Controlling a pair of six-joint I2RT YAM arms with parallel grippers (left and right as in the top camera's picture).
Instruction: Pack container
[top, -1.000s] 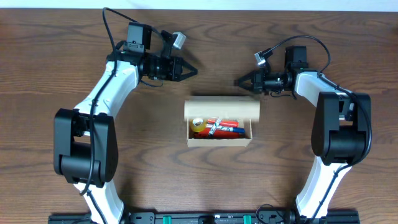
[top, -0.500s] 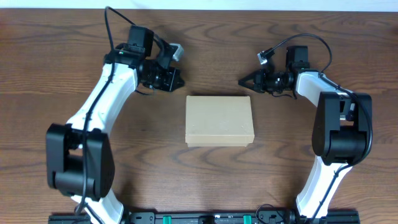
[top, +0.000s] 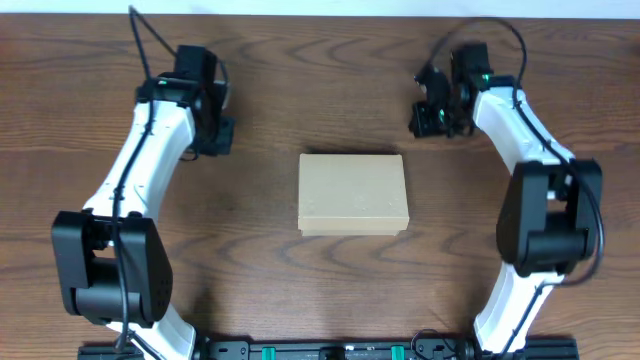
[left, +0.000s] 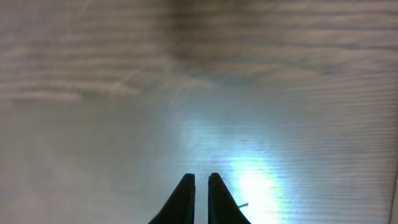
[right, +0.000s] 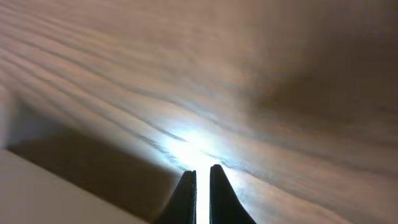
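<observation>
- Desk (top: 100, 300): brown wood grain, nothing on it but the container. No change from a second ago.
- Arms: left arm (top: 150, 160) and right arm (top: 520, 120) had both swung outward, the left one back toward the near edge. Half a second ago each reached in closer to the box; now both were well apart from it.
- Container (top: 353, 194): sat mid-desk between the arms. A second ago it was open, with the inside showing; now the flap lid lay flat over the top and the contents were hidden.
- Judgement: packing and closing look done and the arms were retreating, so the task is at or near its end. Whether the flap is fully tucked cannot be told.
- Left pincer (top: 215, 135): off the container's far-left corner, holding nothing.
- Right pincer (top: 422, 120): off the far-right corner, also empty.
- The overhead view was too small to read the finger gap. The wrist views settled it.
- Left pincer (left: 201, 186): tips drawn together, only a thin slit between, over bare desk with glare.
- Right pincer (right: 203, 183): same, tips together and empty.
- The right wrist view caught a pale edge with a shadow at lower left, likely the container's side; not certain. The left wrist view had just a sliver of the box at its lower right edge.
</observation>
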